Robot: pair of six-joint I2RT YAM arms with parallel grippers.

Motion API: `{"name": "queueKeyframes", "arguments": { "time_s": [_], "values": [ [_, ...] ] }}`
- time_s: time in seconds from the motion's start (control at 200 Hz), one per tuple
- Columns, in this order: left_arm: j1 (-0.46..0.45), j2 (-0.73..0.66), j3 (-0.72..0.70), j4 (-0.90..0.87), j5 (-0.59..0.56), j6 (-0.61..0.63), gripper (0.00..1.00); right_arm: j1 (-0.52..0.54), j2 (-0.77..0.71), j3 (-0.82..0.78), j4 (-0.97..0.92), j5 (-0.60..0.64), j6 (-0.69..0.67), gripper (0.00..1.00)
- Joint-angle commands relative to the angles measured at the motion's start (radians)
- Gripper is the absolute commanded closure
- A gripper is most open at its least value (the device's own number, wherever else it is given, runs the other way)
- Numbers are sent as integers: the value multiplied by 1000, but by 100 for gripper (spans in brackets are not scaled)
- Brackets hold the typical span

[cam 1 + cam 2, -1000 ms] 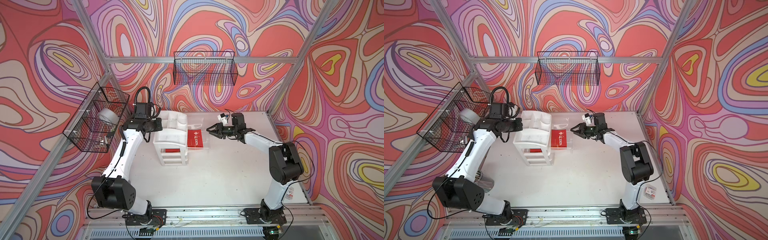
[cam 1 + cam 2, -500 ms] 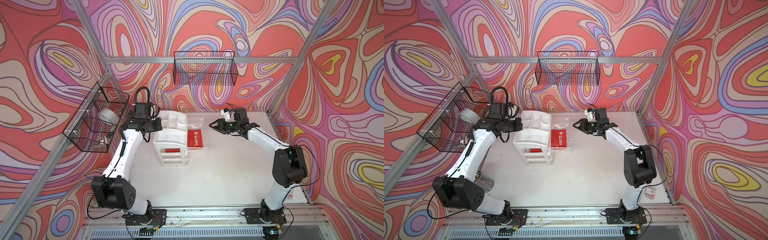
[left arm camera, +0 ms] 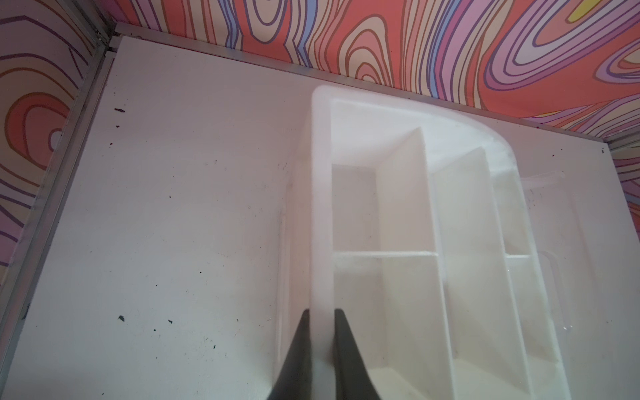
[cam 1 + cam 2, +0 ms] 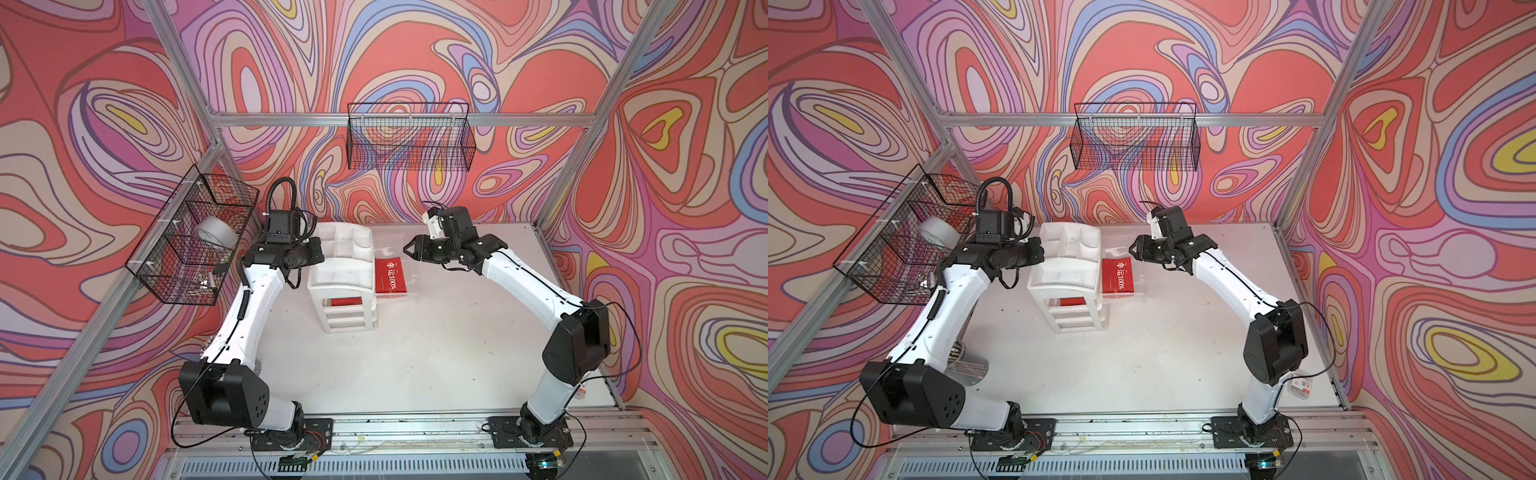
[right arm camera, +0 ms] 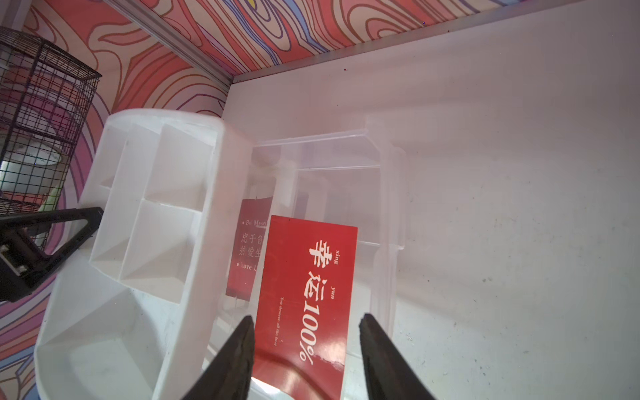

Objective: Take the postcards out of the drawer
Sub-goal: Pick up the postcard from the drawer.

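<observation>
The white organizer (image 4: 345, 257) (image 4: 1067, 257) stands at the back of the table. Its clear drawer (image 4: 415, 286) (image 5: 388, 207) is pulled out to the right. A red postcard (image 4: 390, 276) (image 4: 1119, 276) (image 5: 308, 277) with white characters lies in the drawer. A second red postcard (image 5: 249, 249) shows dimly through clear plastic under the organizer's top, and red also shows behind the organizer's front (image 4: 345, 301). My right gripper (image 4: 409, 249) (image 5: 306, 316) hovers open over the top card, fingers apart from it. My left gripper (image 4: 322, 255) (image 3: 322, 311) is shut on the organizer's left wall (image 3: 322, 207).
A wire basket (image 4: 191, 237) on the left wall holds a tape roll (image 4: 216, 235). Another wire basket (image 4: 409, 141) hangs on the back wall. A metal cup (image 4: 967, 365) stands behind my left arm. A small labelled box (image 4: 1300, 384) lies by my right arm's base.
My right gripper has lifted a little and shifted left, over the drawer's card, with its jaws slightly wider. The left arm, organizer and cards have barely moved.
</observation>
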Motion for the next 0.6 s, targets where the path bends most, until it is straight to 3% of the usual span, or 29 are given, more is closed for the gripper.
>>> {"name": "queueKeyframes", "arguments": {
  "time_s": [0.0, 0.596],
  "values": [
    [6, -4, -37, -20, -34, -21, 100, 36, 42, 72, -111, 159, -27, 49],
    [6, -21, -43, -36, -50, 1, 100, 161, 245, 279, -273, 315, -30, 46]
  ]
}}
